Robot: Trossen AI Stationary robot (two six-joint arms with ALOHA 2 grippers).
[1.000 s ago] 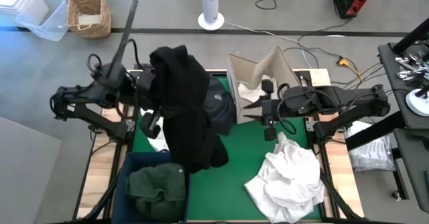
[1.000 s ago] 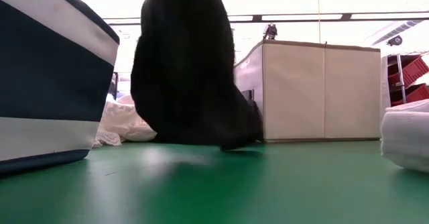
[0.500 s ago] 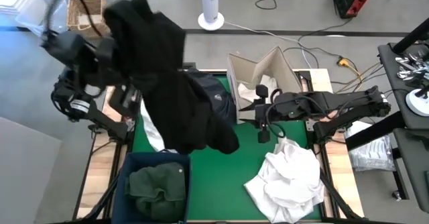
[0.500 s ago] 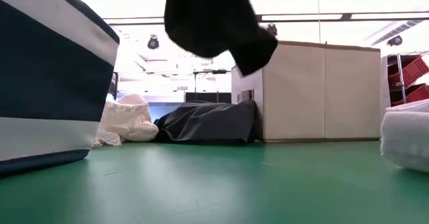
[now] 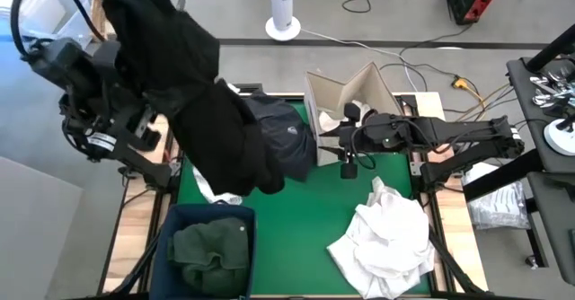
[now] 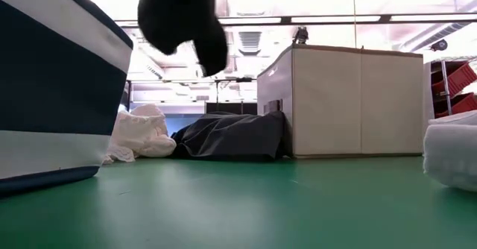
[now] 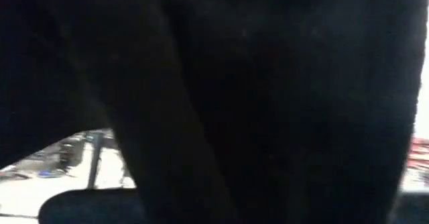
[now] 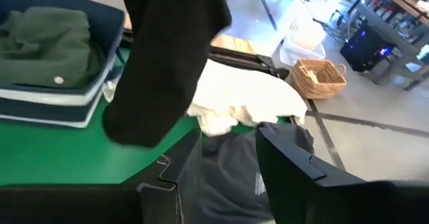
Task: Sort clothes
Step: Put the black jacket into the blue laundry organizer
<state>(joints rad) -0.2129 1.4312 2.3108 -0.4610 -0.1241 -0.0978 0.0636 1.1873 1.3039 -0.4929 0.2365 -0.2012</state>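
green table [image 5: 323,210] carries white clothes [image 5: 386,237]; left jaws grip black garment [image 5: 198,102], right jaws parted.

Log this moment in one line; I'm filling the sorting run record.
left gripper: shut, black garment lifted clear of table | right gripper: open, empty, over navy garment | green garment: in bin

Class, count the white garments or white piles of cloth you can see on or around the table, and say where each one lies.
3: a white heap on the table's near right, white cloth inside the cardboard box, and a white piece under the lifted black garment. More may be hidden.
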